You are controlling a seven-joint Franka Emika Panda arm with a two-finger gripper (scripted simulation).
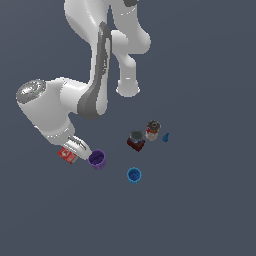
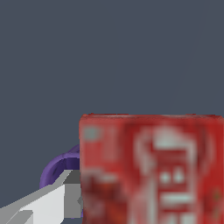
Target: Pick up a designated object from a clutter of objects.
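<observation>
Red box [image 2: 151, 168] right at the gripper [image 1: 75, 149] — can't tell if it's gripped.
Purple cup [image 1: 97, 159] sits at the box's 3 o'clock — could get knocked.

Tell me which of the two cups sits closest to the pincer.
The purple cup, right beside the pincer; the blue cup stands farther off, alone.

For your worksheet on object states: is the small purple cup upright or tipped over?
Upright: the small purple cup shows its round open mouth facing up in the exterior view.
</observation>
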